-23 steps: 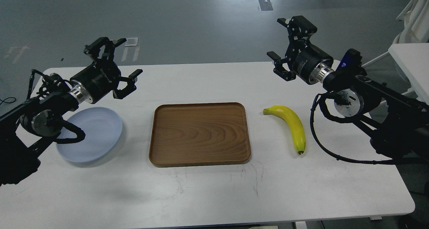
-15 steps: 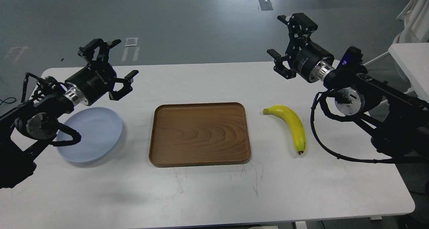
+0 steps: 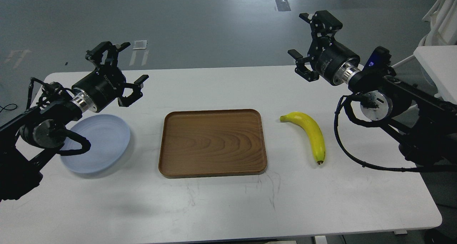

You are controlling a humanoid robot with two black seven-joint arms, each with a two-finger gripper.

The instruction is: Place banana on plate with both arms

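arms (image 3: 392, 94): black | joint rings: silver | cables: black, looped | blue light on right arm

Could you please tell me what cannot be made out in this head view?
- Plate: its left rim is hidden behind the left arm and cable.
- Table: near left corner cut off by the frame.
- Banana: underside unseen.
- Both arms: bases cut off at the side edges.
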